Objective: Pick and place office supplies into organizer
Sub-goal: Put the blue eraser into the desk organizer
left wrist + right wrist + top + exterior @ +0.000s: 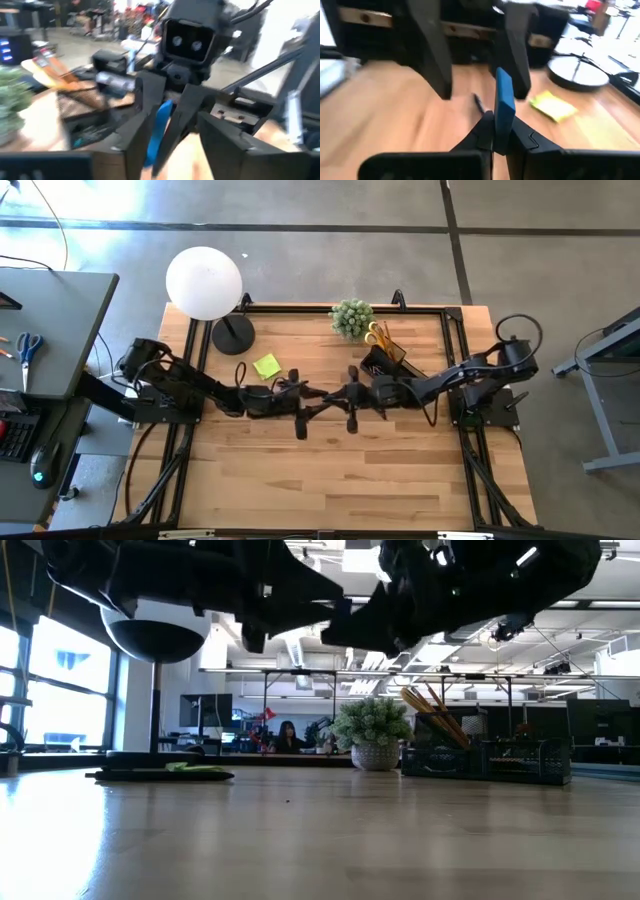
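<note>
Two grippers are met nose to nose over the middle of the wooden table (330, 480), with a handover under way. The small blue block (504, 107) is pinched upright between the pressed-together fingers of the right gripper (500, 137), while the left gripper (477, 75) is seen just beyond it with its fingers spread, apparently clear of the block. For a clean step, the left arm should be drawn straight back before the block is carried, so that it is not knocked askew. Farther off, the lime-green sticky-note pad (552, 106) is left lying flat on the wood near the round lamp base (577, 74). The black organizer (385, 360) is stood at the far edge, beside a small potted plant (351, 317). An open workshop hall is seen beyond.
</note>
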